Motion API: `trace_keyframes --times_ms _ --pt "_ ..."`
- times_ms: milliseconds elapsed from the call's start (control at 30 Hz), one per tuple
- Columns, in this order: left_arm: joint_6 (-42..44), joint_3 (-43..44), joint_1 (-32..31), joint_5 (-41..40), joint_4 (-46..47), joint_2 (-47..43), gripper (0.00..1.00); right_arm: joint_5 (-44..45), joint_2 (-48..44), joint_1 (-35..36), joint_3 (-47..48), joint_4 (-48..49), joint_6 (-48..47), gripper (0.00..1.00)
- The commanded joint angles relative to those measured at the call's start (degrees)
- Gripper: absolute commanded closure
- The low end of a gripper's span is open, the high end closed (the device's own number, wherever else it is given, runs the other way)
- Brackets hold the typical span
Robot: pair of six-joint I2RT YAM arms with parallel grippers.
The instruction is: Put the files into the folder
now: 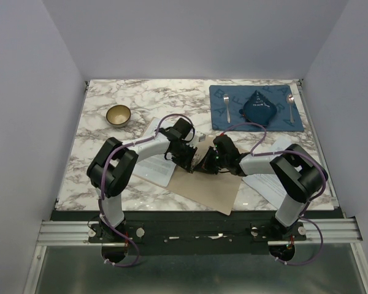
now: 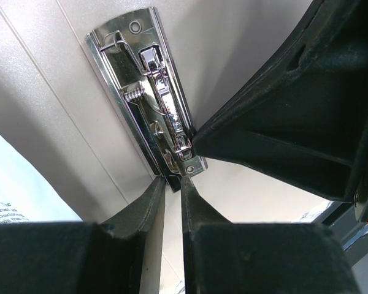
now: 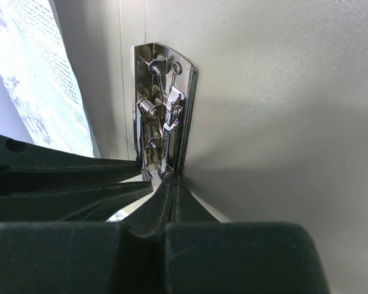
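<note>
The tan folder (image 1: 211, 187) lies open at the table's front middle. Its metal clip (image 2: 150, 92) also shows in the right wrist view (image 3: 159, 122). White printed files lie under the left arm (image 1: 152, 166) and at the right (image 1: 265, 182); an edge of one shows in each wrist view (image 2: 12, 184) (image 3: 30, 67). My left gripper (image 1: 193, 159) (image 2: 173, 184) is nearly closed, its tips pinching the clip's near end. My right gripper (image 1: 207, 160) (image 3: 172, 187) faces it, fingers pressed together, tips touching the clip's end. I cannot tell if anything is between them.
A yellow-brown bowl (image 1: 118, 114) stands at the back left. A blue placemat (image 1: 233, 119) at the back right carries a fork (image 1: 226, 107), a spoon (image 1: 290, 103) and a folded dark blue napkin (image 1: 258, 107). Both arms cross over the folder.
</note>
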Motion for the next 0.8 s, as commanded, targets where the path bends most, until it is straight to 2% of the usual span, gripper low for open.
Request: trace_keyframes --times_ms 0,167,300,400,533,633,767 --pt "1.1 -3.2 -2.8 5.1 6.5 7.4 1.0 6.2 8.1 1.9 -2.9 -5.1 -1.0 1.0" --pt "2.3 1.7 -2.7 13.6 -0.2 3.0 1.0 7.2 8.1 1.9 -3.2 -5.2 -0.5 1.0" --pt "2.3 6.5 -2.1 15.5 -4.8 -2.4 0.97 7.9 7.6 1.9 -3.5 -5.4 -0.1 1.0" --pt "2.3 8.2 -1.0 14.9 -7.8 -5.1 0.93 8.3 7.1 1.8 -3.8 -5.5 0.0 1.0" --pt "2.8 6.9 0.3 12.2 -8.7 -6.9 0.8 8.8 6.3 1.7 -4.3 -5.8 0.1 1.0" --pt "2.6 4.6 1.4 8.9 -7.9 -6.9 0.74 9.1 6.1 1.7 -4.4 -6.0 0.2 1.0" --pt "2.1 1.1 2.7 4.4 -6.0 -6.4 0.74 9.4 5.6 1.6 -5.0 -6.1 0.4 1.0"
